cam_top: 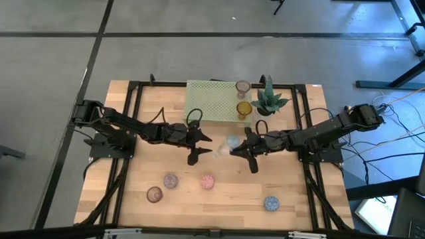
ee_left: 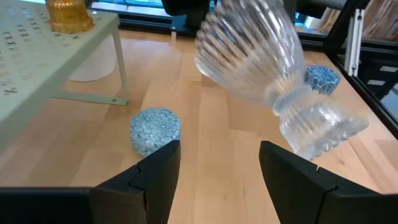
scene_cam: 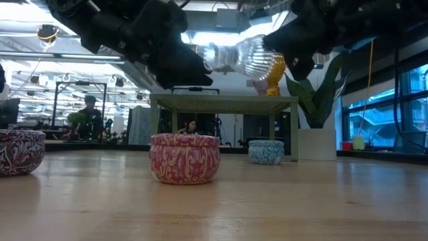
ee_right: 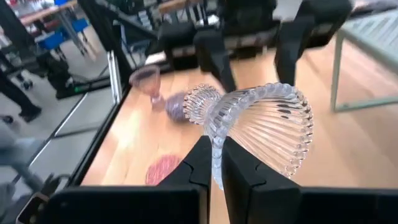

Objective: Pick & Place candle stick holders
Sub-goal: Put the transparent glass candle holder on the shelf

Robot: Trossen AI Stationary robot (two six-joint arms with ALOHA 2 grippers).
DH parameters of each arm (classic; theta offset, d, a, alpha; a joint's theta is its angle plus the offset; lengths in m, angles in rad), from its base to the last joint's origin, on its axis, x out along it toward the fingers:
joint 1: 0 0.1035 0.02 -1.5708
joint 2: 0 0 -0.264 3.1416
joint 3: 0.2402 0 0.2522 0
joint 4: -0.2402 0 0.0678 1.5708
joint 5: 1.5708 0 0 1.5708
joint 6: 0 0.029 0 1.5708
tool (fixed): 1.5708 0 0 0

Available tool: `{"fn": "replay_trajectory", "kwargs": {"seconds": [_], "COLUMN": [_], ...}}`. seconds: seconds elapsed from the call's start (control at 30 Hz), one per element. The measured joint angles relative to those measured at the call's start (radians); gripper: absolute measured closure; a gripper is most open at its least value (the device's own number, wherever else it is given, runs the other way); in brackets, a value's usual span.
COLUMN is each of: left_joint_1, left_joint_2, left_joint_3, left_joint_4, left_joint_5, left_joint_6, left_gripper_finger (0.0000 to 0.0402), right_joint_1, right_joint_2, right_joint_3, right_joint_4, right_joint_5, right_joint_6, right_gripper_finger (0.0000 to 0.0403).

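A clear ribbed candle stick holder hangs on its side in the air over the middle of the table, between my two grippers. My right gripper is shut on it from the table's right. My left gripper stands open at the left, and the holder's foot lies just past its fingertips, apart from them. A light blue holder sits on the table below. On the pale green stand stand an amber holder and a pinkish one. My right gripper pinches the rim of the clear holder's bowl between its two fingers. It comes nearly level from the table's right. The holder is lifted clear and lies on its side, its foot pointing toward my left gripper.
On the near half of the table sit a mauve holder, a pink one, a brownish one and a blue one. A spiky potted plant stands beside the stand at the far right. A black frame borders the table.
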Motion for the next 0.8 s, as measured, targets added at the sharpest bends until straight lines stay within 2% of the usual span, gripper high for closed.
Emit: {"fn": "replay_trajectory", "kwargs": {"seconds": [0.2, 0.33, 0.47, 0.6, 0.73, 0.8], "left_joint_1": [0.003, 0.004, 0.022, 0.045, 0.050, 0.044], "left_joint_2": [0.000, 0.000, 0.000, 0.000, 0.006, 0.015], "left_joint_3": [0.000, 0.000, 0.000, 0.000, 0.016, 0.041], "left_joint_4": [0.001, 0.012, 0.046, 0.043, 0.036, 0.036], "left_joint_5": [0.000, 0.000, 0.037, 0.094, 0.117, 0.149], "left_joint_6": [-0.049, -0.113, -0.235, -0.328, -0.328, -0.297], "left_gripper_finger": [0.0185, 0.0187, 0.0187, 0.0187, 0.0187, 0.0187], "right_joint_1": [0.000, 0.001, 0.000, 0.000, 0.004, 0.004], "right_joint_2": [0.000, 0.000, 0.000, 0.000, 0.000, 0.000], "right_joint_3": [0.000, 0.000, 0.000, 0.011, 0.060, 0.107], "right_joint_4": [-0.030, -0.132, -0.191, -0.191, -0.203, -0.268], "right_joint_5": [0.003, 0.002, 0.006, 0.028, 0.015, 0.011], "right_joint_6": [0.002, 0.001, -0.014, -0.091, -0.221, -0.261], "right_gripper_finger": [0.0383, 0.0383, 0.0378, 0.0376, 0.0379, 0.0380]}}
